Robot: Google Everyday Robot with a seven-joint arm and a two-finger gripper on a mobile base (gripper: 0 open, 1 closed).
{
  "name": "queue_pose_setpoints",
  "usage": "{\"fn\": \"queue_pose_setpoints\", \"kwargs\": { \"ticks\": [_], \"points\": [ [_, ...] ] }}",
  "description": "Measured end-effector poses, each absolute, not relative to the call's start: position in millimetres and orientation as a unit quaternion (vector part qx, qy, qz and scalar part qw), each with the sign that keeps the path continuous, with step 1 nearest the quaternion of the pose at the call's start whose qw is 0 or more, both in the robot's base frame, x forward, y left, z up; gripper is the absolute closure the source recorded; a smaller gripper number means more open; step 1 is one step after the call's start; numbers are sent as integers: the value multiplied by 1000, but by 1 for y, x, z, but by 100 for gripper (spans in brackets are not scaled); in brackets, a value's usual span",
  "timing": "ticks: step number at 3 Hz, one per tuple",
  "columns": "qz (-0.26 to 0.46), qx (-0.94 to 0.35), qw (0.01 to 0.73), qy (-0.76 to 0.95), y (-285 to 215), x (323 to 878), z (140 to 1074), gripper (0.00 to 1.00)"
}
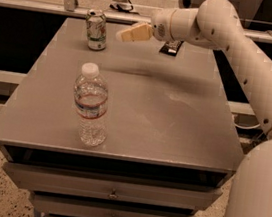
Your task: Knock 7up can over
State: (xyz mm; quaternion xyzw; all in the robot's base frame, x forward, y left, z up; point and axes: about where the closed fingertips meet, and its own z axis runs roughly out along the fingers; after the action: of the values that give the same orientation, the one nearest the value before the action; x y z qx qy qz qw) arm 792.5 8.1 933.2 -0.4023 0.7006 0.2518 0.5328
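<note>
The 7up can (96, 29) stands upright near the far left corner of the grey table (175, 116). It is whitish-silver and green with a silver top. My gripper (122, 34) hangs above the far part of the table, just right of the can and about level with it, pointing left toward it. A small gap shows between the fingertips and the can. The tan fingers (134, 32) are wide open with nothing between them.
A clear plastic water bottle (91, 105) with a white cap stands upright at the front left. A small dark packet (171, 47) lies at the far edge behind my arm. The table is a drawer cabinet; a railing runs behind it.
</note>
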Motion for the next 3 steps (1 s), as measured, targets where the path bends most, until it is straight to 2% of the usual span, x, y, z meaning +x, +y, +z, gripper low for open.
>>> {"fn": "queue_pose_setpoints", "kwargs": {
  "ticks": [1, 3],
  "points": [
    [265, -375, 557, 692, 27, 812, 937, 0],
    [276, -369, 558, 690, 88, 833, 934, 0]
  ]
}}
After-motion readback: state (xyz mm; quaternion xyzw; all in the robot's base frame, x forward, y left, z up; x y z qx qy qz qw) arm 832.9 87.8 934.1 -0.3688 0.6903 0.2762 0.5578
